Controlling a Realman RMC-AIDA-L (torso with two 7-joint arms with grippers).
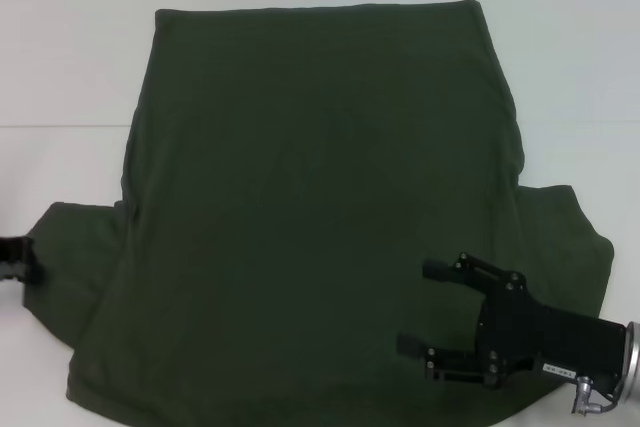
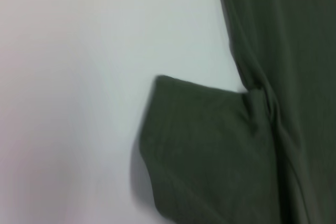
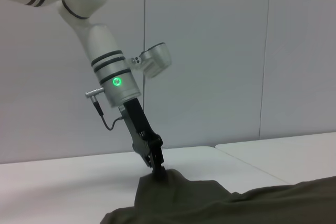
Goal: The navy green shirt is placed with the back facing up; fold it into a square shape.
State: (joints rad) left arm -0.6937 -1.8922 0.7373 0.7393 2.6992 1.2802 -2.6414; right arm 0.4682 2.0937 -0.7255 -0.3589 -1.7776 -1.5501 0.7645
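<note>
Olive-green cloth covers most of my table [image 1: 60, 67]: the navy green shirt [image 1: 310, 207] lies flat, both sleeves spread, no fold made yet, so I judge the whole job remains. At its left sleeve, my left gripper [image 1: 14, 257] touches the cuff edge; its jaws are shut. On the right, my right gripper [image 1: 415, 309] hovers over the upper body, jaws wide, holding nothing.
</note>
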